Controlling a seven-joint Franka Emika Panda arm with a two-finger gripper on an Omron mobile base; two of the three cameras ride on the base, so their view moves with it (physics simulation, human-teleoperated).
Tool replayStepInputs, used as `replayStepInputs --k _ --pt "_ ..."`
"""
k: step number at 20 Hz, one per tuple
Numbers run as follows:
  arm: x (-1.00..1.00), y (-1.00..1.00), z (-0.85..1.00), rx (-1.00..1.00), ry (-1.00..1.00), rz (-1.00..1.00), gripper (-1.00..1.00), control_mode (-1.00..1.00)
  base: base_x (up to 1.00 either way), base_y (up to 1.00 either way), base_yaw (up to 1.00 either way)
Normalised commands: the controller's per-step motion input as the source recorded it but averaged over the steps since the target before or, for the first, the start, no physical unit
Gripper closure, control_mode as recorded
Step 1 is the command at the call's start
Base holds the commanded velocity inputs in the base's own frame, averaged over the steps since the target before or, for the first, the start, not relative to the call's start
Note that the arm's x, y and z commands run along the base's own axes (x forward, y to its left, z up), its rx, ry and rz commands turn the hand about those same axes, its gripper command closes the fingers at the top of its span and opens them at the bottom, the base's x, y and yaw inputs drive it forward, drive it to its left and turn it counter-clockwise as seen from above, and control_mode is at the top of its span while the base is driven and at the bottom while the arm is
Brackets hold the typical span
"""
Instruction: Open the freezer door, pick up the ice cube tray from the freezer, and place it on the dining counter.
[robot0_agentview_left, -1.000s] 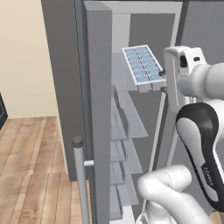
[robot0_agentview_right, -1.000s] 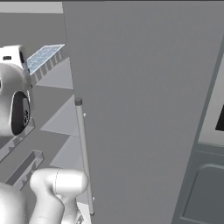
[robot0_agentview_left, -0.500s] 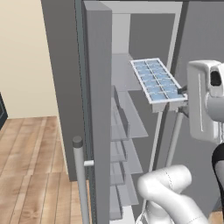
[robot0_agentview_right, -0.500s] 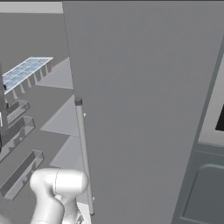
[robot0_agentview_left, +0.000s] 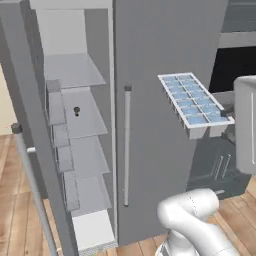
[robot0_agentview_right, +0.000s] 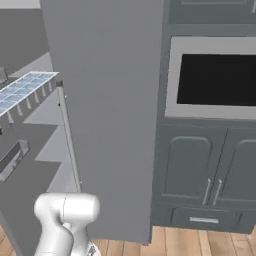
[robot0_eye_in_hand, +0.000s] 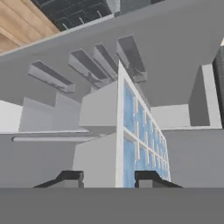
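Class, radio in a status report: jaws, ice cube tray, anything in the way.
Jaws closed on the ice cube tray. Tray held level in the air, out of the freezer, in front of the plain grey door. Freezer door open. Nothing touching the tray.

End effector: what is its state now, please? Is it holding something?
End effector: closed on the ice cube tray, held in the air outside the freezer.

White ice cube tray (robot0_agentview_left: 196, 104) of pale blue cubes, level in mid-air, outside the open freezer (robot0_agentview_left: 80, 150).
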Motion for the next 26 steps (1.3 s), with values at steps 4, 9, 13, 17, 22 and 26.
replayStepInputs --k 4,9,13,17,22,26 --pt "0.00 0.00 0.00 0.00 0.00 0.00 1.00 1.00 -0.91 -0.45 -0.63" --pt "0.00 0.00 0.00 0.00 0.00 0.00 1.00 1.00 -0.26 -0.10 -0.91" --pt "0.00 0.00 0.00 0.00 0.00 0.00 1.00 1.00 0.00 0.00 -1.00" --pt "0.00 0.00 0.00 0.00 0.00 0.00 1.00 1.00 0.00 0.00 -1.00" --pt "0.00 0.00 0.00 0.00 0.00 0.00 1.00 1.00 0.00 0.00 -1.00" --pt "0.00 0.00 0.00 0.00 0.00 0.00 1.00 1.00 0.00 0.00 -1.00"
